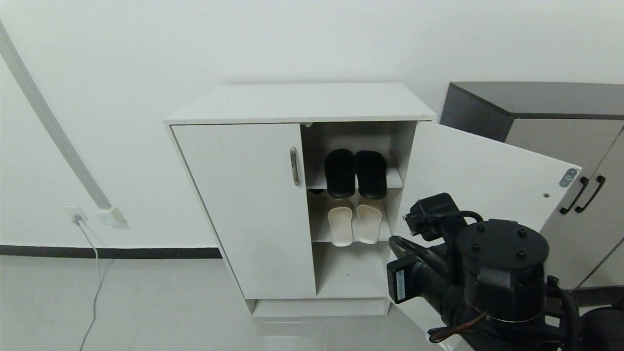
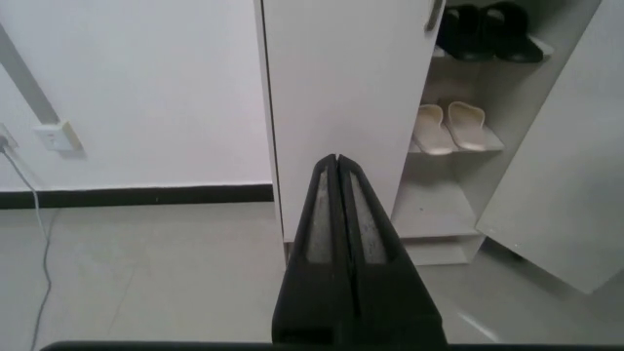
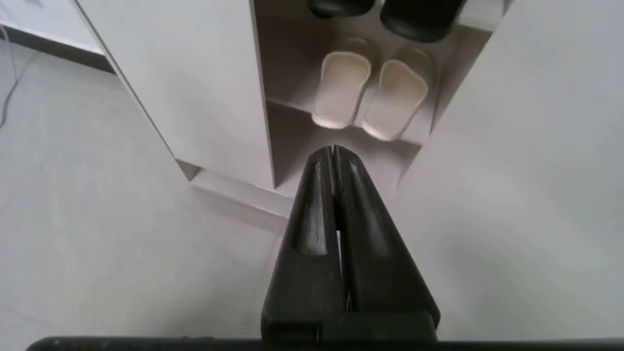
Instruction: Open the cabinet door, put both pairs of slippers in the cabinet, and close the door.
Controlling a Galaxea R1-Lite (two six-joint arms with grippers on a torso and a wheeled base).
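In the centre of the frame, the white wooden cabinet [image 1: 302, 102] has its right door [image 1: 477, 175] swung open. A pair of black rubber slippers [image 1: 356, 173] sits on the upper shelf [image 1: 396, 179], and a pair of cream slippers [image 1: 355, 222] on the middle shelf [image 1: 319, 237]. The left gripper [image 2: 337, 164] and right gripper [image 3: 333, 156] are both clenched on nothing, the right seemingly near the door.

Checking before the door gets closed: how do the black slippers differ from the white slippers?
The black slippers are dark; the white slippers are pale cream. The black slippers sit on the upper shelf, the white slippers on the shelf below. Both pairs lie side by side in the cabinet's open half.
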